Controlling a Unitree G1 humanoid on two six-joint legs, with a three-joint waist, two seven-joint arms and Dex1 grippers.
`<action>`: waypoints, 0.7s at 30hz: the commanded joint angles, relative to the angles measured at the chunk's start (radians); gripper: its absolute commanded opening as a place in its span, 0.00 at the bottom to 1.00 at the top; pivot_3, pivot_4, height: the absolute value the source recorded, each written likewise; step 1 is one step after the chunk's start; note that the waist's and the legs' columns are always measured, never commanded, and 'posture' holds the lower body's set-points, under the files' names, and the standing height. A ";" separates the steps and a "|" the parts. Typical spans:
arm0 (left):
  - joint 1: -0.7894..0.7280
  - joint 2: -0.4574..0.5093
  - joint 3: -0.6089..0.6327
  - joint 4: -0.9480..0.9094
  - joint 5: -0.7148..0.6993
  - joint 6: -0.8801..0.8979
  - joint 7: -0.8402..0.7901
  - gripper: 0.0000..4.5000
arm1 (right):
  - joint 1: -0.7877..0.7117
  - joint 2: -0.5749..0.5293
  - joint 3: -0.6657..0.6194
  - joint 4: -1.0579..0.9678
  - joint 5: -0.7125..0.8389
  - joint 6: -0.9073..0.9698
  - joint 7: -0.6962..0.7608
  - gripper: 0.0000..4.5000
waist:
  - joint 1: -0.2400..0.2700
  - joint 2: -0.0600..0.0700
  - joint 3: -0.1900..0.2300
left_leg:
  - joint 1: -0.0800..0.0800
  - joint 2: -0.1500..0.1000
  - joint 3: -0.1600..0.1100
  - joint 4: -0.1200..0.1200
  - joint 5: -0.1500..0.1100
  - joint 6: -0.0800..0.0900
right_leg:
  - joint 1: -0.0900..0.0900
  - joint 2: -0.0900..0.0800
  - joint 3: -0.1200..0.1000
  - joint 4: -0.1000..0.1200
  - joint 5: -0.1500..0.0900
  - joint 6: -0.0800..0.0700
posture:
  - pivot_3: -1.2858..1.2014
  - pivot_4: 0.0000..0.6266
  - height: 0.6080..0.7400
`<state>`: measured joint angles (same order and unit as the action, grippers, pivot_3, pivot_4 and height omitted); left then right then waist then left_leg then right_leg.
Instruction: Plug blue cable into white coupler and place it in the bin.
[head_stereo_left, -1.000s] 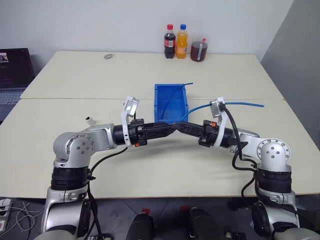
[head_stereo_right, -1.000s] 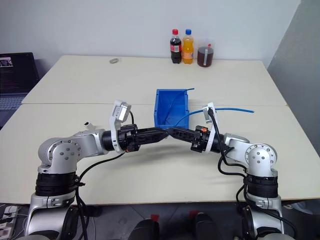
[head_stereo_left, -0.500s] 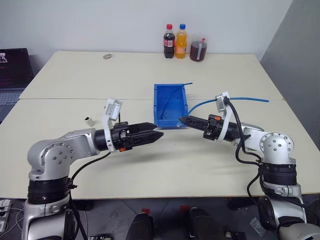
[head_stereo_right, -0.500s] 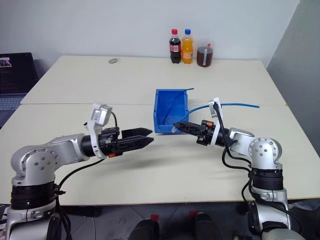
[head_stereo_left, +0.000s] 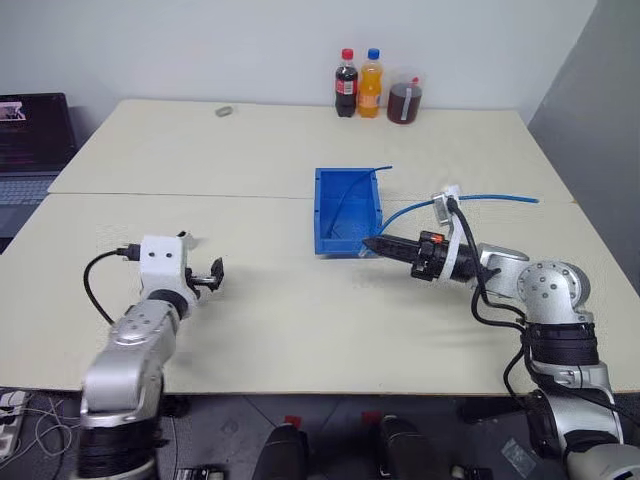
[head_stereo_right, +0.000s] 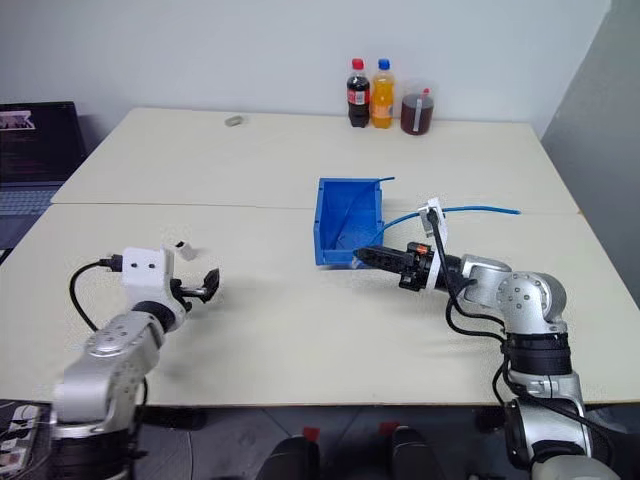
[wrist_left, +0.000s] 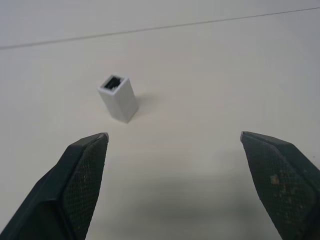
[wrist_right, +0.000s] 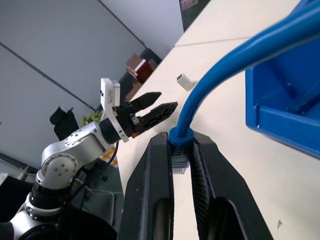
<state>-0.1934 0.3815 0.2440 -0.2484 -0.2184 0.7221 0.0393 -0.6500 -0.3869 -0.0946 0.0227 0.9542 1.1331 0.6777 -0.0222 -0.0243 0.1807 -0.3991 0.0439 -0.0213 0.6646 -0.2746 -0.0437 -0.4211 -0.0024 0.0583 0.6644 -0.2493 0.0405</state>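
The left pincer (wrist_left: 172, 145) was spread wide and held nothing; it pointed level at the tiny white boxy plastic coupler (wrist_left: 118, 98), which stood alone on the pale surface (head_stereo_left: 290, 320). The right pincer (wrist_right: 181, 150) was pinched on the thin light-blue cable (wrist_right: 235, 65) near its clear plug, reaching toward the bright blue plastic bin (head_stereo_left: 347, 211).

Even, bright indoor light with soft shadows

The cream table (head_stereo_left: 300, 150) is evenly lit from overhead, without glare; soft shadows lie under the right hand (head_stereo_left: 368, 243) and beside the bin (head_stereo_left: 347, 205). In the left wrist view the white coupler (wrist_left: 118, 97) is slightly blurred and casts a faint shadow, while the near fingertips (wrist_left: 85, 165) are sharp. In the right wrist view the background is soft.
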 joint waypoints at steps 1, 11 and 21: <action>-0.093 -0.093 0.046 0.057 0.067 -0.008 0.170 0.99 | -0.050 -0.008 -0.003 0.011 -0.017 -0.029 0.038 0.05 | -0.001 -0.001 0.000 | 0.000 0.000 0.000 0.000 0.000 0.000 | 0.000 0.000 0.000 0.000 0.000 0.000 | 0.52 0.24 1.00; -0.276 -0.206 0.108 0.358 0.128 -0.130 0.364 0.99 | -0.064 -0.020 -0.006 0.023 -0.055 -0.027 0.061 0.05 | -0.005 -0.001 -0.001 | 0.000 0.000 0.000 0.000 0.000 0.000 | 0.000 0.000 0.000 0.000 0.001 0.000 | 0.52 0.24 1.00; -0.416 -0.201 0.129 0.598 0.129 -0.248 0.411 0.99 | -0.062 -0.030 -0.021 0.002 -0.057 -0.014 0.047 0.05 | -0.005 -0.001 -0.001 | 0.000 -0.001 0.000 0.000 0.000 0.000 | 0.000 0.000 -0.001 0.000 0.001 0.000 | 0.52 0.24 1.00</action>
<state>-0.5905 0.1711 0.3520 0.3245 -0.0968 0.5047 0.4272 -0.6898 -0.4032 -0.0924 0.0638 0.8860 1.1217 0.7188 -0.0270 -0.0251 0.1800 -0.3994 0.0433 -0.0218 0.6645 -0.2744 -0.0440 -0.4209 -0.0026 0.0573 0.6648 -0.2487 0.0401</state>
